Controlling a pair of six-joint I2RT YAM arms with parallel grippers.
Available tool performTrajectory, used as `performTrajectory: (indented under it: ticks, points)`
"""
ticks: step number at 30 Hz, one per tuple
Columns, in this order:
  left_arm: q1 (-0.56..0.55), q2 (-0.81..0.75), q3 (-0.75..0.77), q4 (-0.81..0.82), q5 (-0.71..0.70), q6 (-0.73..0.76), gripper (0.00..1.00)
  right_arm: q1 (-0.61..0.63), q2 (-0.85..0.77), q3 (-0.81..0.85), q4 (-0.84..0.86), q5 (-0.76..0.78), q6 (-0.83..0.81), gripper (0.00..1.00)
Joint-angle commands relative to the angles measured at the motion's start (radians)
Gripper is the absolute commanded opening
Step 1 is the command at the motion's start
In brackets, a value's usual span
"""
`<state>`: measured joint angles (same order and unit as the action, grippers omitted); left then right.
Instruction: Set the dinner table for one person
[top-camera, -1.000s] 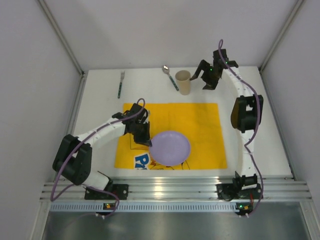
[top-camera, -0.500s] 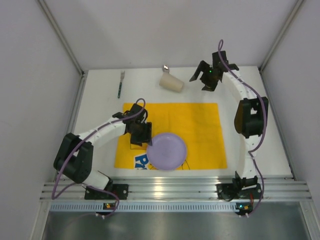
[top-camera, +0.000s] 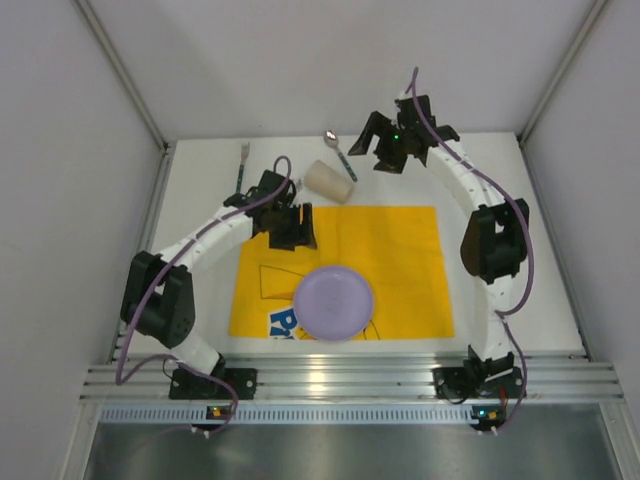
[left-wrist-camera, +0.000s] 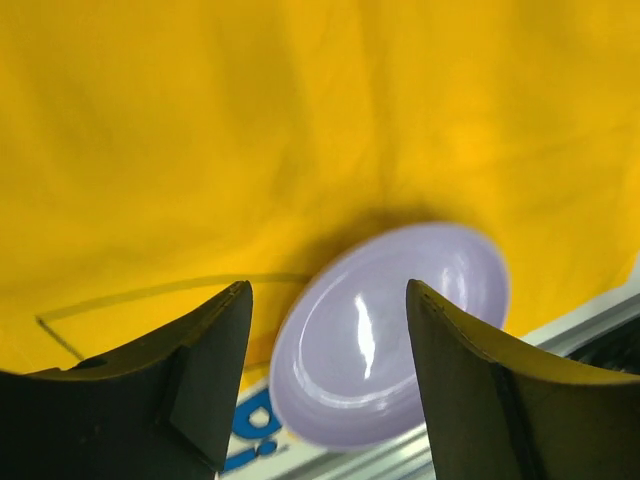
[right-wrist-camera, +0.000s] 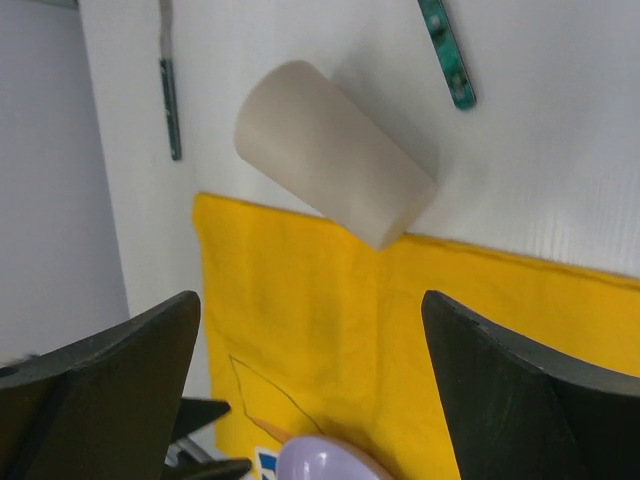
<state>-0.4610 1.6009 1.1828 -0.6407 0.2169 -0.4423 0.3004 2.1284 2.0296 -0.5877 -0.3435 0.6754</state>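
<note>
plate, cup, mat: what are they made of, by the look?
Plate: probably plastic or melamine; glossy lilac with a sharp light streak on it.
Cup: likely paper or matte plastic; beige, no shine.
Mat: cloth; matte yellow with soft creases.

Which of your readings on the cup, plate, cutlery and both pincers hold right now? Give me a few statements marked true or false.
1. The cup lies on its side on the table. True.
2. The plate sits on the yellow placemat. True.
3. The left pincer is clamped on the plate. False: it is open and empty, off the plate.
4. The fork lies on the placemat. False: it lies on bare table beyond the placemat's far left corner.
5. The right pincer holds the spoon. False: it is open and empty; the spoon lies on the table.
</note>
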Motion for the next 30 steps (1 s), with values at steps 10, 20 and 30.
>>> performTrajectory:
  ticks: [10, 20, 30]
  points:
    - [0.235, 0.454, 0.596, 0.320, 0.248, -0.004, 0.67, -0.086, -0.629, -0.745, -0.027, -0.006, -0.122, 0.95]
    - [0.252, 0.686, 0.770, 0.242, 0.354, 0.034, 0.65, -0.142, -0.973, -0.990, -0.156, 0.087, -0.148, 0.97]
    - [0.229, 0.680, 0.696, 0.430, 0.535, -0.076, 0.33, -0.156, -0.888, -0.962, -0.169, 0.103, -0.180, 0.97]
